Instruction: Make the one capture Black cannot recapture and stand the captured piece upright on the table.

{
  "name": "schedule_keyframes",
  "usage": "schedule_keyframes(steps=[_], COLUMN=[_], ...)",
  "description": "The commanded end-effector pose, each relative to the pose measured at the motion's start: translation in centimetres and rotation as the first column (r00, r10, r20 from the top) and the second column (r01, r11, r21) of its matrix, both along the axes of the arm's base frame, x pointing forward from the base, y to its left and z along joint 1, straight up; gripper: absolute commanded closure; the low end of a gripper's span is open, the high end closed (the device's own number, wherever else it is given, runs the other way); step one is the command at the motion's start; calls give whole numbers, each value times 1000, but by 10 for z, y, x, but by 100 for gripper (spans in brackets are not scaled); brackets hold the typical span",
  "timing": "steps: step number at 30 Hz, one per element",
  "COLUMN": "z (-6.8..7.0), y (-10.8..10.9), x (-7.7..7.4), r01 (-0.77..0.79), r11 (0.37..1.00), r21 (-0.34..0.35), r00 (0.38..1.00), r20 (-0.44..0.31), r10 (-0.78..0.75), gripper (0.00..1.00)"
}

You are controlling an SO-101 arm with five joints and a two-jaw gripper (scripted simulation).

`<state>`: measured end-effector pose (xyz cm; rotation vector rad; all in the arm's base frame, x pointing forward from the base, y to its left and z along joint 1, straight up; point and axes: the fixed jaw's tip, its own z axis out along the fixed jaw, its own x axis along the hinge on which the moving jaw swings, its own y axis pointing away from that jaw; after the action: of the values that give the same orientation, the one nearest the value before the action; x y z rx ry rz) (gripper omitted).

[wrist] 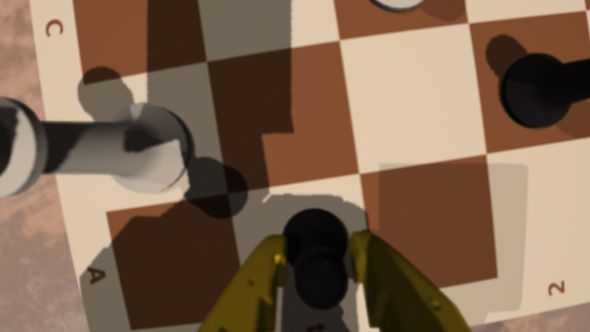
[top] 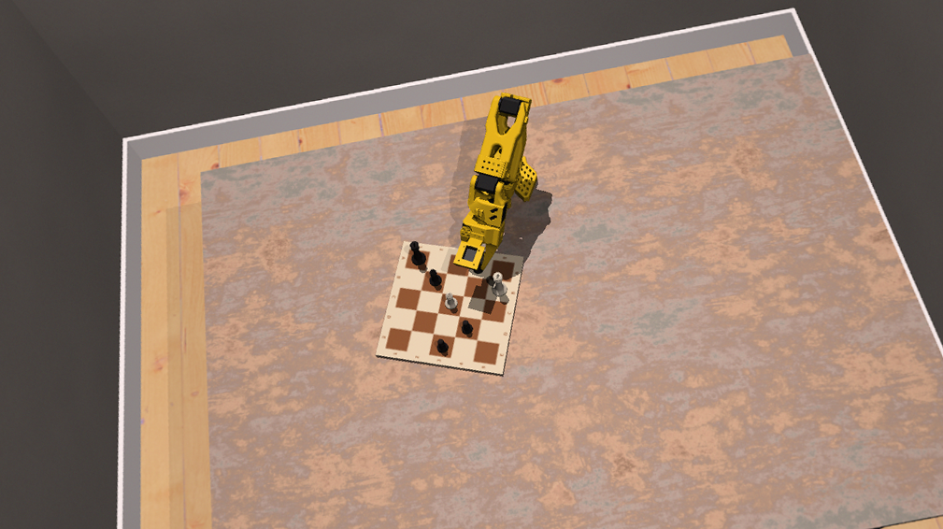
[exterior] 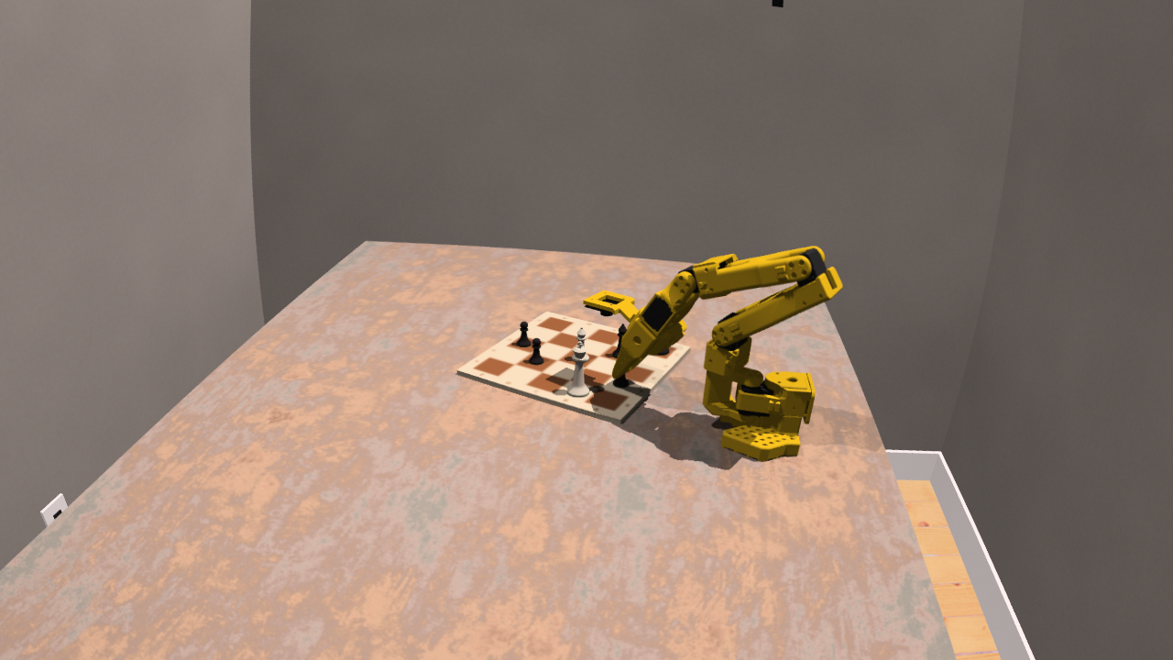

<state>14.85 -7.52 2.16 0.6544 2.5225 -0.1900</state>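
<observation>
Black pawn: it is standing upright on its light square (wrist: pixel 341 182), beside the dark corner square, on the side of the board (top: pixel 436 362) (exterior: pixel 524 390) (wrist: pixel 544 184) that is facing the tabletop (top: pixel 650 404) (exterior: pixel 410 492) (wrist: pixel 23 258) edge where the arm is mounted.
Jaws (top: pixel 478 266) (exterior: pixel 620 370): they are standing a little apart, one on each side of the black pawn (top: pixel 478 271) (exterior: pixel 620 381) (wrist: pixel 315 232), and are pinching nothing, as far as I am judging.
Pawn from jaws: it is lying directly between and slightly below the tips, its axis running upright, so a grasp is probably calling for a small lowering before closing.
White king: this tall piece (top: pixel 499 286) (exterior: pixel 578 377) (wrist: pixel 152 152) is standing diagonally next to the pawn, nearer the tabletop's right edge in the top view; I am taking it for the capturer.
Progress: no captured piece is standing on the tabletop beside the board, so the capture is seemingly still waiting.
Risk: a sideways drift could be tipping the pawn.
</observation>
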Motion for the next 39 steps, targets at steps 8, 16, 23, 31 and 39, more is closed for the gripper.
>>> schedule_keyframes(steps=[8,16,23,31,39], z=[-2,-2,-2,-2,-2], y=[-1,-1,-1,-1,-1], x=[-2,-2,-2,-2,-2], r01=[12,12,12,12,12], r11=[1000,1000,1000,1000,1000], r21=[4,4,4,4,4], r00=[1000,1000,1000,1000,1000], r20=[-6,-6,-6,-6,-6], r10=[-12,-12,-12,-12,-12], gripper=[91,92,96,99,100])
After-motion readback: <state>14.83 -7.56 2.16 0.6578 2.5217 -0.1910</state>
